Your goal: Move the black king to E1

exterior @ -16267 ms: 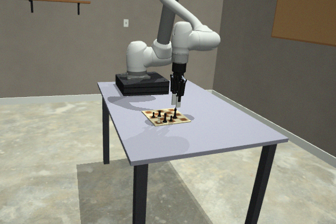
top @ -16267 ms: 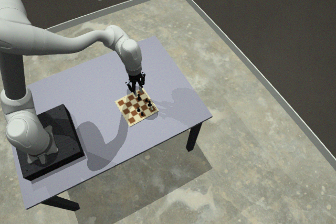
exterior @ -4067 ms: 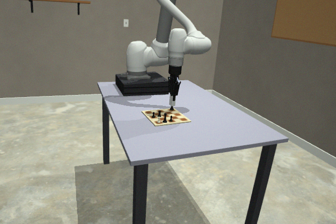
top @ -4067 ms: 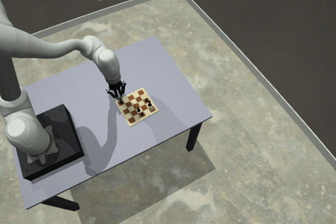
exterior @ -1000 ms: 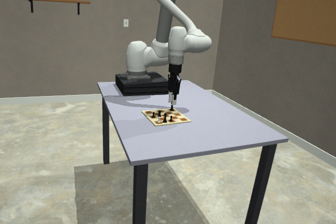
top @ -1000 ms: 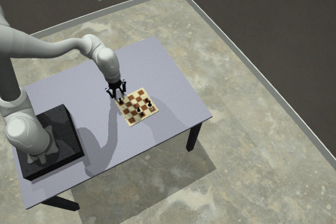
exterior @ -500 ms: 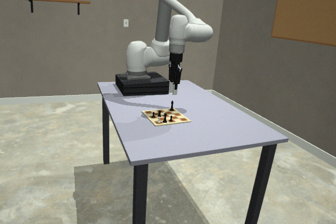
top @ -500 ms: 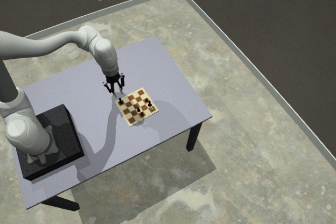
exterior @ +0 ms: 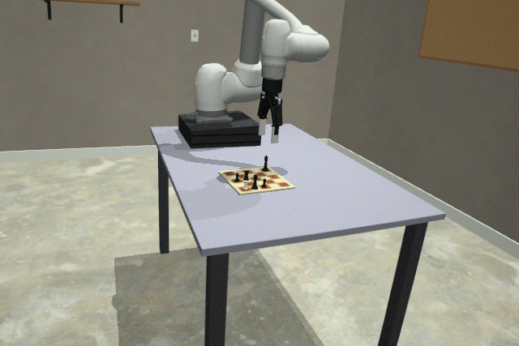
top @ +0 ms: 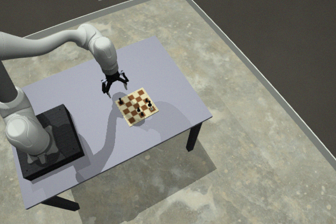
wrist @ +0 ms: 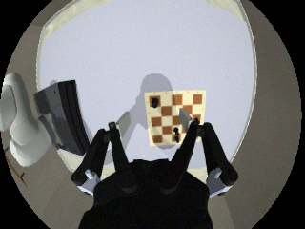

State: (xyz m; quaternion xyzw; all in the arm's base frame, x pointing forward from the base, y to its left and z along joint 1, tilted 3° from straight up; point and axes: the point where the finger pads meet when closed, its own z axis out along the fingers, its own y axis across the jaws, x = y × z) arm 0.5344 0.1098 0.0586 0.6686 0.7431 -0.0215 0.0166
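- The claw (exterior: pixel 268 134) is seen raised above the table (exterior: pixel 335 191), its fingers spread wide with nothing between them.
- The black king (exterior: pixel 265 163) is found upright on the board (exterior: pixel 281 190), on a corner square at the edge nearest the arm's base block (exterior: pixel 247 130); the square's letter and number cannot be read.
- From the top view, the claw (top: pixel 117 90) is placed above the board's near corner, straight over the king (top: pixel 120 100).
- Four other dark pieces are noted on the board (top: pixel 132 121): two clustered toward the far side (top: pixel 149 104) and two in the middle column.
- A pale piece (exterior: pixel 245 185) is seen at the board's front-left edge in the exterior view.
- In the wrist view, the board (wrist: pixel 160 140) is framed between the spread fingers, partly hidden by one of them.
- All pieces appear upright.
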